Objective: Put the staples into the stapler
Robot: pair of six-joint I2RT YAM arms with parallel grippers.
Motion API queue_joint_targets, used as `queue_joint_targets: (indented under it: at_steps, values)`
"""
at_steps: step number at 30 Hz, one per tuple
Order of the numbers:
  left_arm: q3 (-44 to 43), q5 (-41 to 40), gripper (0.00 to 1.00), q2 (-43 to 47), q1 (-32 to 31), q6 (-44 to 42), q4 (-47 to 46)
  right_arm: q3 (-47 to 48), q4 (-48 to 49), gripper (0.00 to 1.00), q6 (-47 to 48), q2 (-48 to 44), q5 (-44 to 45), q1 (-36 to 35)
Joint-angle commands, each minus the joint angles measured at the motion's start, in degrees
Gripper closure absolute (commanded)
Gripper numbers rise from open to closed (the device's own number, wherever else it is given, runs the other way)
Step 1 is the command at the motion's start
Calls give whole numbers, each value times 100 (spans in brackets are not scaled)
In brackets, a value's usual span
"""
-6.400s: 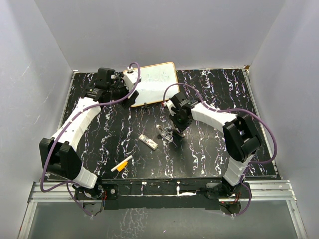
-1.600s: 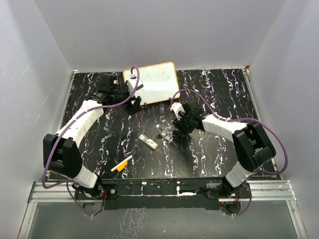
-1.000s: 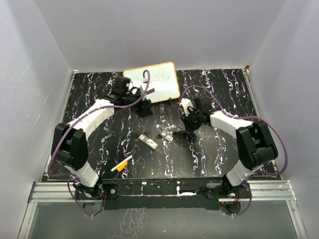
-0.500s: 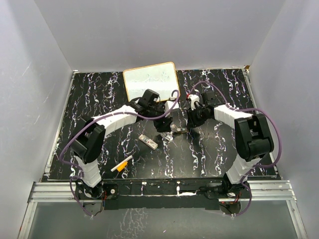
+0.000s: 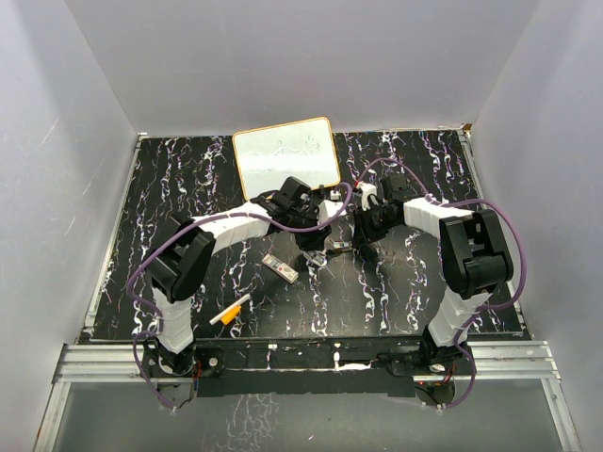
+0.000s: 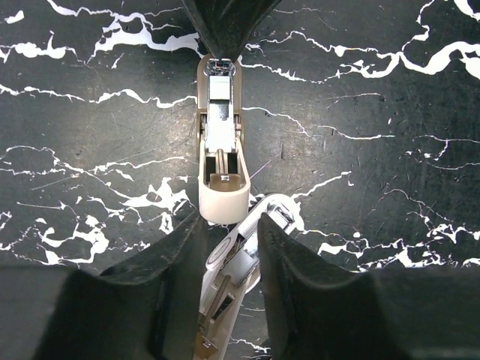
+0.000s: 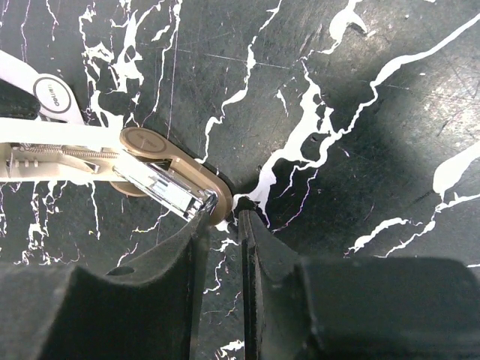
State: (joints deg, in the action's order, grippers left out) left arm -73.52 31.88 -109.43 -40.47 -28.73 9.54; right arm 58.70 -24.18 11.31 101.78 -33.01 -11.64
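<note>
The stapler [image 5: 332, 250] lies opened out at the table's middle. In the left wrist view its beige base [image 6: 220, 150] runs away from me and a second stapler lies below my fingers. My left gripper [image 6: 229, 222] is still closing; it also shows in the top view [image 5: 314, 237]. My right gripper [image 7: 223, 216] pinches the end rim of the brown base [image 7: 161, 146], beside the metal magazine [image 7: 161, 184]; it also shows in the top view [image 5: 361, 237]. The staples pack [image 5: 281, 268] lies flat left of the stapler, untouched.
An orange-and-white marker pen [image 5: 231, 310] lies near the front left. A small whiteboard [image 5: 287, 155] lies at the back centre. Grey walls enclose the black marbled table [image 5: 170, 179] on three sides.
My left arm has swung from the whiteboard area down and right to the stapler and its gripper is still closing. My right gripper has shifted right to the stapler's far end, and the stapler now lies opened out.
</note>
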Motion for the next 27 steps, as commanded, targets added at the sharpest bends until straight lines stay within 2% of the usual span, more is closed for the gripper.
queue_joint_targets:
  at_steps: [1,9,27]
  values:
    - [-331,79,72,-23,-46,-63,-20,138,192,76,-103,52,-165,32]
    - [-616,145,78,-215,-223,-120,92,142,275,77,-179,153,-197,32]
    - [-1180,1,81,-651,-418,34,222,-35,437,78,-262,20,-77,57]
